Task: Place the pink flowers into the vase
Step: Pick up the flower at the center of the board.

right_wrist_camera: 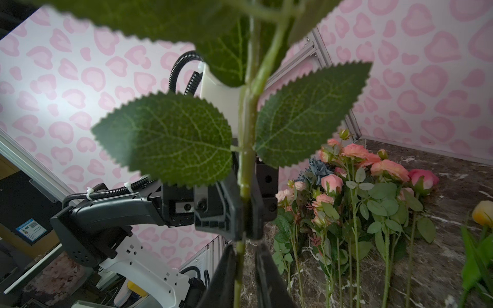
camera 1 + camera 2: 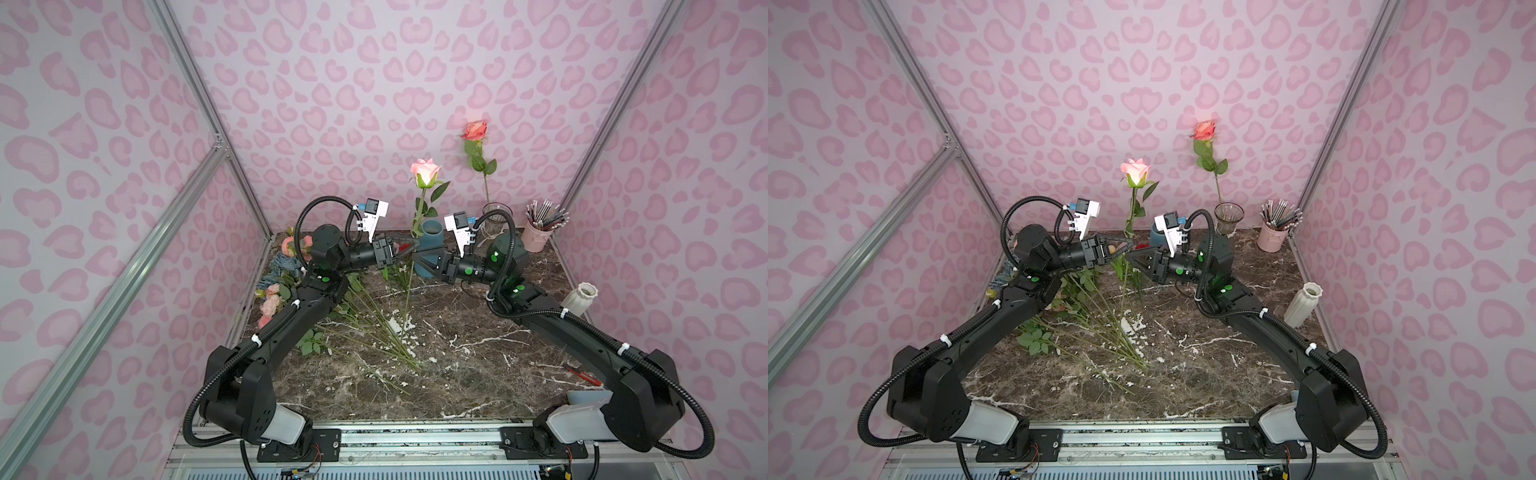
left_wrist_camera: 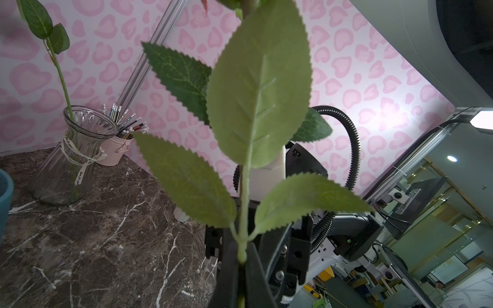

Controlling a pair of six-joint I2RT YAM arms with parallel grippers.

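we see a pink rose (image 2: 424, 169) held nearly upright over the middle of the marble bench (image 2: 478, 365), its long stem running top to bottom, the bloom pointing up and the cut end hanging down toward the bench. the left hand (image 2: 413, 245) is closed on the stem just below a cluster of leaves, gripping it from the side. the right hand (image 2: 415, 258) meets it from the opposite side, just beneath, its jaws narrow around the same stem; in the right wrist view a thin gap shows beside one finger (image 1: 266, 274), so we cannot tell whether it grips. the rose stands in front of a blue pot (image 2: 432, 232), apart from the glass vase (image 2: 494, 220) at the back on the right arm's side, where a salmon rose (image 2: 474, 130) already stands upright. more pink flowers (image 2: 272, 301) lie flat on the left arm's side, stems pointing toward the middle of the bench
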